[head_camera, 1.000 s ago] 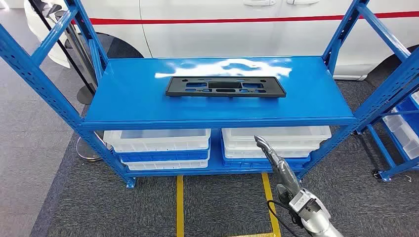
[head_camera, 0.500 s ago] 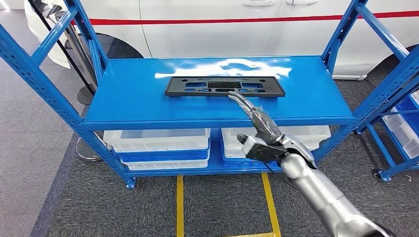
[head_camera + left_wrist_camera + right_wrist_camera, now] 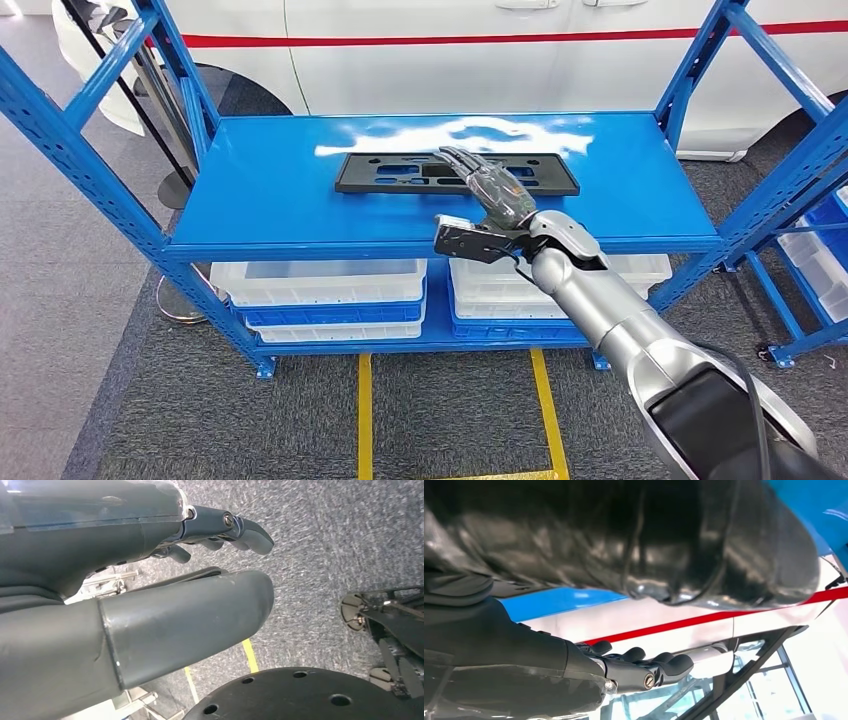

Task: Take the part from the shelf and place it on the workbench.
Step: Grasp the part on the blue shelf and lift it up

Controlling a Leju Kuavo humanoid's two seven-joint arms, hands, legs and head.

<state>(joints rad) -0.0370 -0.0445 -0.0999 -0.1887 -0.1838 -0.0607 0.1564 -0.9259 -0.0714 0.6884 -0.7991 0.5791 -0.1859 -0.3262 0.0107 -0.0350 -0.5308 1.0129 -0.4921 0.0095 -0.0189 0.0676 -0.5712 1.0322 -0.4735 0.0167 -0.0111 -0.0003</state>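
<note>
right hand stretched over the part on the shelf

the black part (image 3: pixel 456 173) lies flat on the upper blue shelf (image 3: pixel 280 200), near the middle and a little toward the far edge, its long side running left to right. it is a flat, long frame with several cut-outs.

the right hand (image 3: pixel 487 200) reaches in from the near right on a silver arm (image 3: pixel 620 320). its fingers (image 3: pixel 470 165) are stretched out flat and lie over the right half of the part; the wrist camera sticks out to the left, above the near strip of the shelf and apart from the part. the hand is wide, with nothing in it. whether the fingertips touch the part or hang just above it, i cannot tell. in the right wrist view the hand (image 3: pixel 574 665) has its fingers (image 3: pixel 664 666) straight and side by side, with the white car's red stripe (image 3: pixel 704 620) beyond.

the left hand (image 3: pixel 150 595) hangs low over grey carpet (image 3: pixel 330 545), holding nothing; its thumb (image 3: pixel 190 625) is straight and its fingers (image 3: pixel 245 530) are bent only a little, apart from the thumb.

below the upper shelf, white and blue bins (image 3: pixel 330 295) sit stacked on the lower level. a white car (image 3: pixel 450 50) with a red stripe stands behind the shelf. yellow lines (image 3: pixel 364 410) run on the carpet on the near side.
</note>
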